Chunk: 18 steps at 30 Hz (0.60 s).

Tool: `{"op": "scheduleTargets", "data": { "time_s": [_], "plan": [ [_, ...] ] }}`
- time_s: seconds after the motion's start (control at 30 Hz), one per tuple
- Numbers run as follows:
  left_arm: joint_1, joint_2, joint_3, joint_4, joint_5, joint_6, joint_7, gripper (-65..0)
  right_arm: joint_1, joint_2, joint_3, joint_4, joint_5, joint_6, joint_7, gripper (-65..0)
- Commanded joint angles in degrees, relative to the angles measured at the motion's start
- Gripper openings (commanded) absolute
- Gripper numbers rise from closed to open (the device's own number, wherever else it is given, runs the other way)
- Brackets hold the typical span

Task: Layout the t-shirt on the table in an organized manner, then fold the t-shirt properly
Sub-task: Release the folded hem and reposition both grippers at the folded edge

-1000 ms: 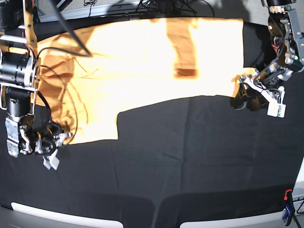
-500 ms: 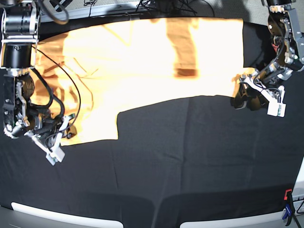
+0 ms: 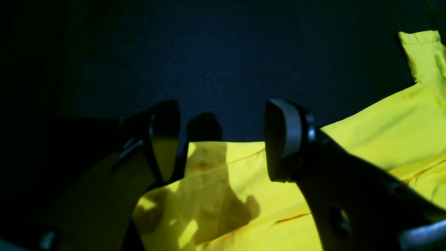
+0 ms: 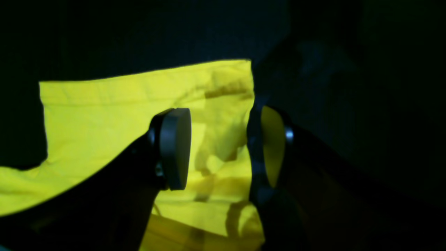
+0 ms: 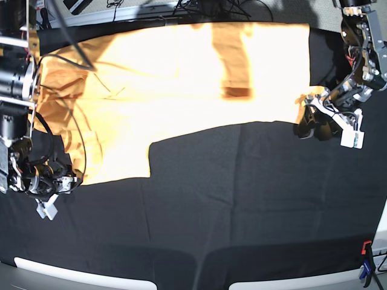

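The orange-yellow t-shirt (image 5: pixel 181 78) lies spread flat across the far half of the black table (image 5: pixel 242 211), with one flap reaching down at the left. My left gripper (image 5: pixel 309 124) is open at the shirt's right lower corner. In the left wrist view its fingers (image 3: pixel 282 139) straddle the cloth edge (image 3: pixel 244 195) without pinching it. My right gripper (image 5: pixel 60 181) is open at the shirt's left lower corner. In the right wrist view its fingers (image 4: pixel 176 150) stand apart above the cloth (image 4: pixel 97 111).
A darker folded strip (image 5: pixel 233 60) lies on the shirt's upper middle. Cables (image 5: pixel 199 7) run along the table's far edge. Light grey edge pieces (image 5: pixel 78 275) line the front. An orange and black clamp (image 5: pixel 367 260) sits at the front right.
My right gripper has shifted a little left and down along the shirt's left lower corner, and the cloth there has settled. The left arm has not moved.
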Motion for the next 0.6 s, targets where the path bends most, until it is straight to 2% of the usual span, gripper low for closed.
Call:
{"op": "scheduleTargets", "data": {
  "time_s": [0.0,0.13,0.3,0.47,0.57],
  "plan": [
    [-0.61,-0.68,-0.28,1.16,-0.94,-0.2,-1.33,-29.6,2.6,0.42,-0.2,-0.63,0.28,-0.44,0.42,-33.6],
    [-0.59,-0.68,-0.28,1.16,-0.94,-0.2,-1.29,-29.6,3.5,-1.27,-0.79,-3.65,-2.89,-2.34,0.15,-33.6],
    [-0.59,-0.68,-0.28,1.16,-0.92,-0.2,-1.27,-29.6,3.34,-3.34,-0.79,-3.78,-4.26,-2.4,-1.11,-34.5],
    [-0.57,-0.68,-0.28,1.16,-0.92,-0.22,-0.9,-29.6,3.34,-4.68,-0.79,-3.78,-6.12,-2.36,-1.18,-45.6],
    [-0.57,-0.68,-0.28,1.16,-0.9,-0.2,-0.92,-29.6,3.34,-4.92,-0.79,-3.78,-6.08,-2.25,-1.18,-56.4]
  ]
}}
